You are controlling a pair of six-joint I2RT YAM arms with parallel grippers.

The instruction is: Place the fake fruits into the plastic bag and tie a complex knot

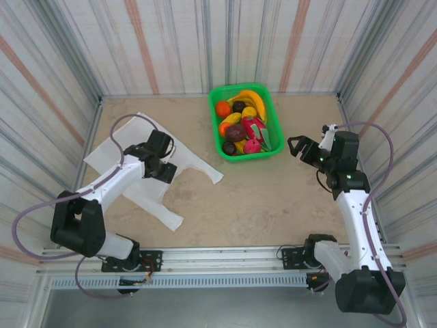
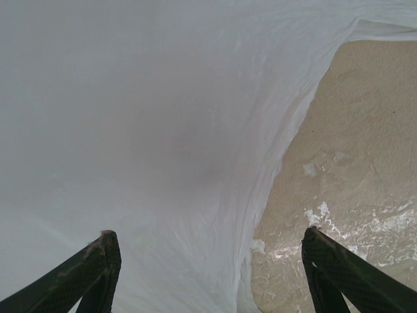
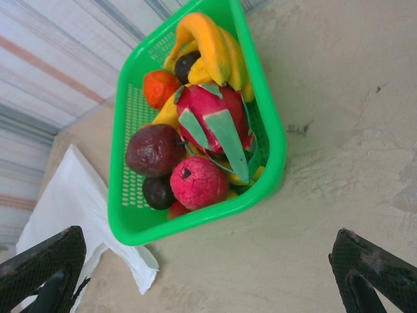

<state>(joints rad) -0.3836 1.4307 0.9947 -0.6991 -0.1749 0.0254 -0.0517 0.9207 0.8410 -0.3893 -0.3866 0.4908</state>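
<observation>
plastic bag (image 1: 101, 154): 1 | green basket (image 1: 254, 157): 1 | fake fruits (image 1: 235, 132): at least 8, some part-hidden

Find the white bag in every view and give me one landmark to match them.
Top external: bag lies flat left of centre, left of the green basket.
Left wrist: bag covers the upper left, with bare table at right.
Right wrist: bag at lower left, one strip ending next to the basket's corner.
Landmark: the tan table bordering the bag's edge.

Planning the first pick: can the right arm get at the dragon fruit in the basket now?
Likely yes: the right gripper stands open beside the green basket, and the dragon fruit lies on top, uncovered.
</observation>
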